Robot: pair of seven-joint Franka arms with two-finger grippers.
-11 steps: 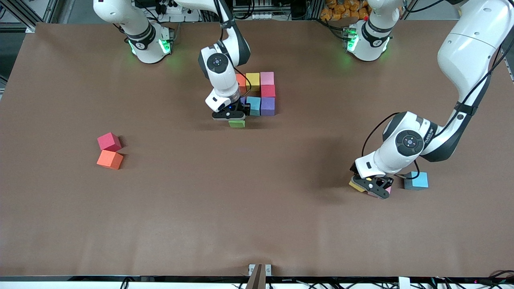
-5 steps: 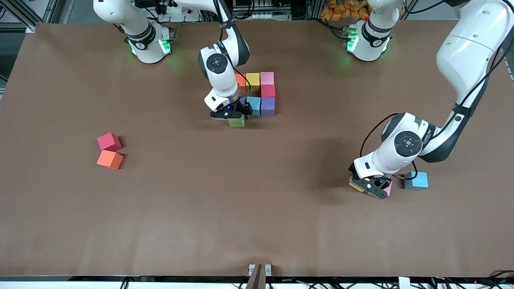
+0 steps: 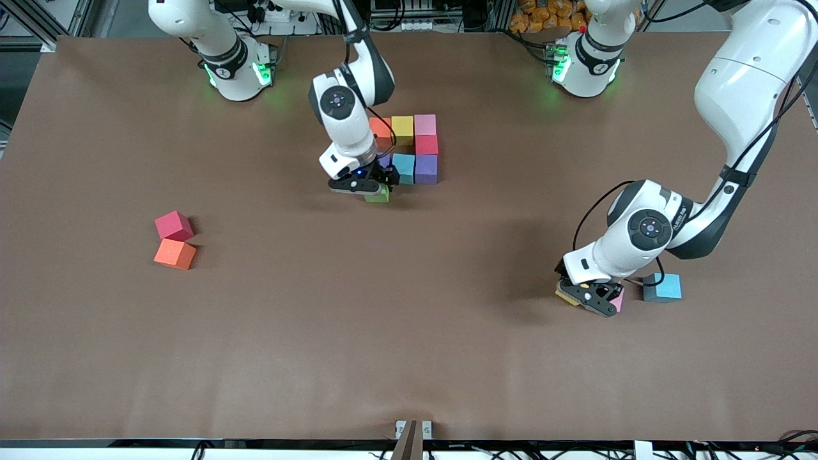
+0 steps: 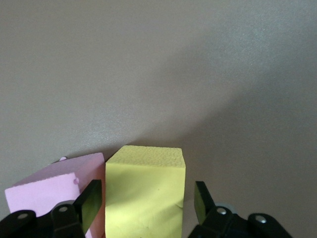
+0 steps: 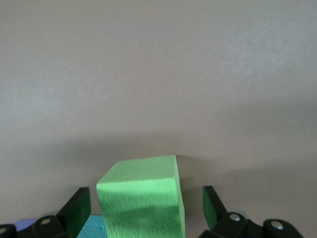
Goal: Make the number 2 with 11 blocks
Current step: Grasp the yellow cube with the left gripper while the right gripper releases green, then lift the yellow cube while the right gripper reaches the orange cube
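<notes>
I see the number 2 (image 3: pixel 409 150) part-built near the middle of the desk's edge where the bases stand: orange (image 3: pixel 381 126), yellow (image 3: pixel 402 126) and pink (image 3: pixel 425 124) in its top row, crimson (image 3: pixel 427 145) under the pink, then a row with a blue cube (image 3: pixel 404 167) and a purple one (image 3: pixel 426 168), and another purple corner mostly hidden by the right arm. The green cube (image 5: pixel 141 198) sits on the desk just under that row's hidden end, touching the blue cube's corner in the right wrist view. My right gripper (image 3: pixel 362 186) is over it with jaws wide, a clear gap on both sides, holding nothing. Toward the left arm's end, my left gripper (image 3: pixel 591 295) is low above the desk with its fingers (image 4: pixel 91 204) straddling a loose yellow cube (image 4: pixel 144 191), not yet pinched; one finger sits between it and a pink cube (image 4: pixel 54 186) just beside. A light blue cube (image 3: pixel 663 287) lies near them. At the right arm's end, a crimson cube (image 3: pixel 173 225) touches an orange one (image 3: pixel 174 253).
</notes>
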